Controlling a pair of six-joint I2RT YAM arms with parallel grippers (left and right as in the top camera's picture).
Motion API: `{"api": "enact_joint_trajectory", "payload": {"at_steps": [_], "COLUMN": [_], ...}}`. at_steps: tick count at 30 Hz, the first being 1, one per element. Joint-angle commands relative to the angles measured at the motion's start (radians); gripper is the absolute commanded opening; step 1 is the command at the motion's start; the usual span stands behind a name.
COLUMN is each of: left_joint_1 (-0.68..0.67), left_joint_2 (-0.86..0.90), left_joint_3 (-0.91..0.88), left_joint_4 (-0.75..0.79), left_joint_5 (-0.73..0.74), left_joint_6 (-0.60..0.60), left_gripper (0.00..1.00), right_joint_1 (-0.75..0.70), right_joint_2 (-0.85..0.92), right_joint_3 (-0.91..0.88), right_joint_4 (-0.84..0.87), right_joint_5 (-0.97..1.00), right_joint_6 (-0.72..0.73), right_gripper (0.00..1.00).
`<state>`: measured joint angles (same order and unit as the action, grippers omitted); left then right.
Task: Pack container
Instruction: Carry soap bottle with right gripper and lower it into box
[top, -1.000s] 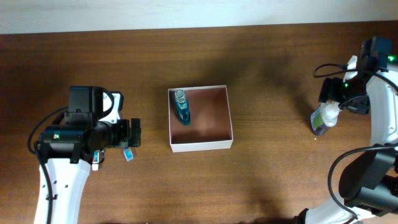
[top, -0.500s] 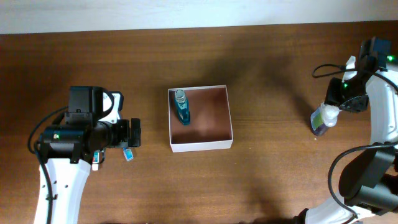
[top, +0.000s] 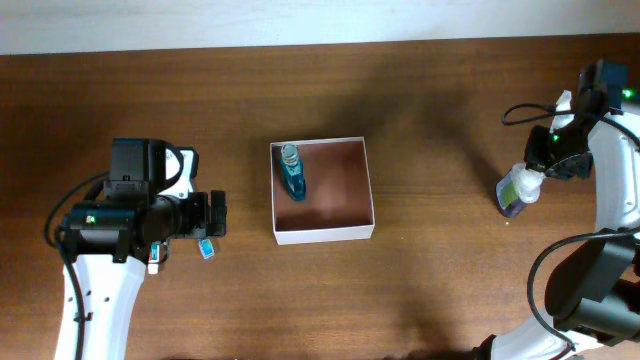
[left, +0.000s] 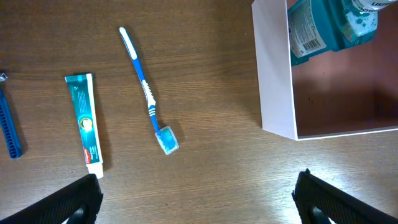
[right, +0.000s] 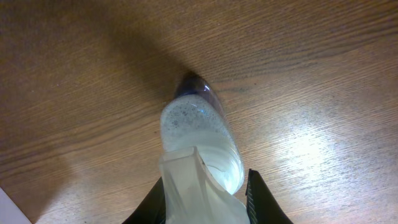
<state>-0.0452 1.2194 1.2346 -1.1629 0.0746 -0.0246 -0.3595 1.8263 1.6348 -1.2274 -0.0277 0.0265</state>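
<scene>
Our right end effector (right: 205, 202) was closed narrowly on the pale cap of a clear plastic bottle (right: 200, 134), with 1 black finger against each side of the cap. The bottle held a dark purple liquid. Its dark rounded base pointed at the wood-grain table (right: 74, 74); we could not tell whether it touched.

Our left end effector (left: 198, 186) stood wide, its 2 fingers far apart with nothing between them.

The container (top: 325, 235), a square, shallow cardboard box with thin white walls and a reddish-brown floor, sat at the table's middle. A teal bottle (top: 293, 178) with a printed label sat in its left part. On the table left of the container lay a slim blue-and-white toothbrush (left: 147, 93) and a flat teal toothpaste tube (left: 86, 124).
</scene>
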Motion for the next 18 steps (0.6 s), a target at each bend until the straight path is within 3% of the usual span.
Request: {"api": "enact_joint_trajectory", "payload": {"at_steps": [1,7,18], "left_joint_1": [0.004,0.004,0.004], "left_joint_2": [0.001,0.001,0.001], "left_joint_3": [0.015,0.015,0.015], "left_joint_4": [-0.002,-0.002,-0.002], "left_joint_5": [-0.003,-0.004,-0.004], "left_joint_6": [-0.009,-0.009,-0.009], "left_gripper": [1.0,1.0,1.0], "right_joint_1": [-0.008,-0.007,-0.005], "right_joint_2": [0.011,0.01,-0.048], "right_joint_3": [-0.005,-0.003,0.111], "right_joint_4": [-0.006,-0.01,-0.111], "right_joint_5": [-0.011,-0.023,-0.095], "right_joint_6": [0.004,0.007,0.008], "right_gripper": [0.12,0.04,0.04]}}
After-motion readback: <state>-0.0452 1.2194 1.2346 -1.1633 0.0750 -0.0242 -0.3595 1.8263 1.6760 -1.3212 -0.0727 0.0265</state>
